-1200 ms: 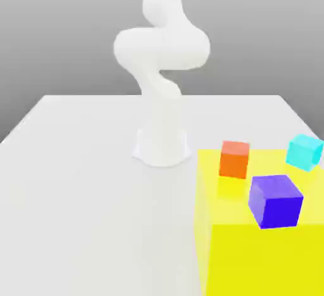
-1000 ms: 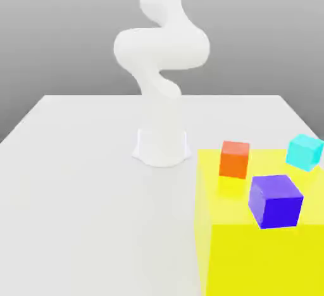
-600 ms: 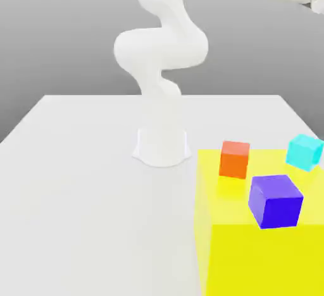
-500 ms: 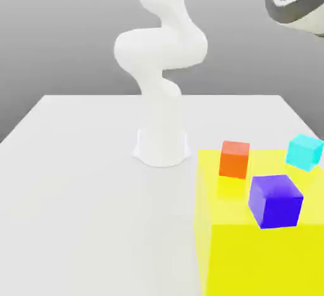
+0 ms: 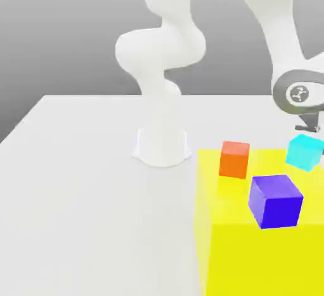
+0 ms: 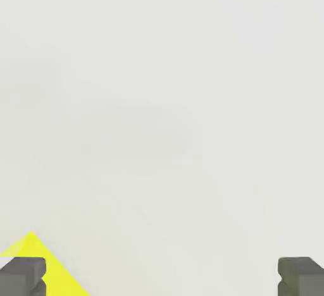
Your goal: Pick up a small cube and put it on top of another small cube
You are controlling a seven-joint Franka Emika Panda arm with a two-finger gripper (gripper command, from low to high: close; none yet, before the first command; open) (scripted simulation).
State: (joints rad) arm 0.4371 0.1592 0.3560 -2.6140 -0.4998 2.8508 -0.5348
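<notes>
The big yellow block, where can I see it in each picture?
Exterior view: the yellow block fills the lower right, with the orange cube and purple cube against it.
Hand view: one yellow corner beside a grey finger.
Shared landmark: the white table.

The desk (image 5: 76, 187) lies bare across the exterior view's left and front, and nothing blocks a pass there. The arm's base (image 5: 162, 144) stands at the middle back, with its column rising above it and taking up that part of the desk. On the exterior view's right, a yellow patch (image 5: 253, 250) carries three obstacles: an orange cube (image 5: 234, 159) near its back edge, a purple cube (image 5: 275, 201) in front of it, and a cyan cube (image 5: 304, 152) at the far right. Gaps separate all three. The end effector (image 5: 308, 126) hangs up and behind the cyan cube, jaws spread wide, with bare desk between its fingertips (image 6: 23, 274) in the hand view.
</notes>
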